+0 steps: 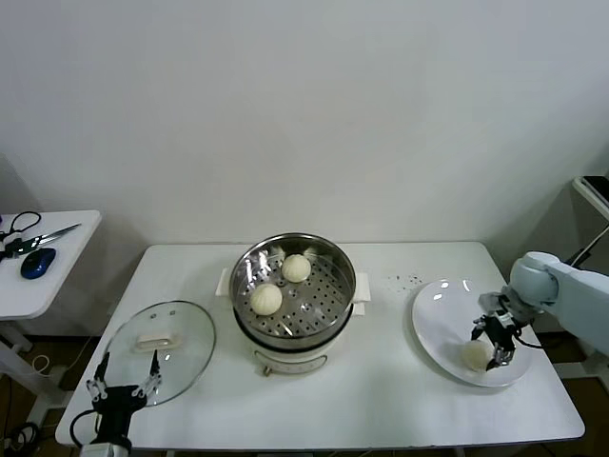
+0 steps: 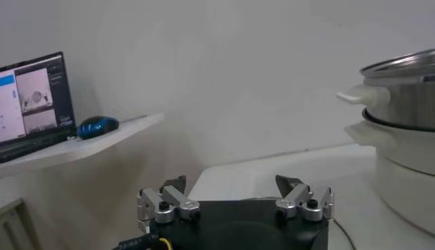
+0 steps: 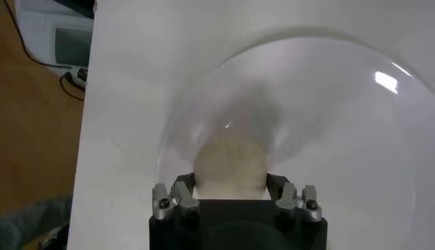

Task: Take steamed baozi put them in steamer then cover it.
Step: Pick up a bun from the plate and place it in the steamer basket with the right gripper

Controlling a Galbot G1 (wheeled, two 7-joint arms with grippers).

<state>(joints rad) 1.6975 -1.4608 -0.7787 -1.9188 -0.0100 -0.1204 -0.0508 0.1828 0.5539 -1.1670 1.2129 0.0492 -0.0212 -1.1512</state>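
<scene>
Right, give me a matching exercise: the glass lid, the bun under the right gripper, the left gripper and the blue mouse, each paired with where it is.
Things:
1. glass lid
2. bun under the right gripper
3. left gripper
4. blue mouse

Places:
A. on the white plate
B. on the side table
C. flat on the table, left of the steamer
D. at the table's near left edge

Pairs: 1-C, 2-A, 3-D, 4-B

Right arm reaches in from the right edge, wrist bent down, and the right gripper (image 1: 494,344) has its fingers (image 3: 182,192) closed in against both sides of something. Left gripper (image 1: 124,387) waits low at the near-left, fingers spread wide, holding nothing.
</scene>
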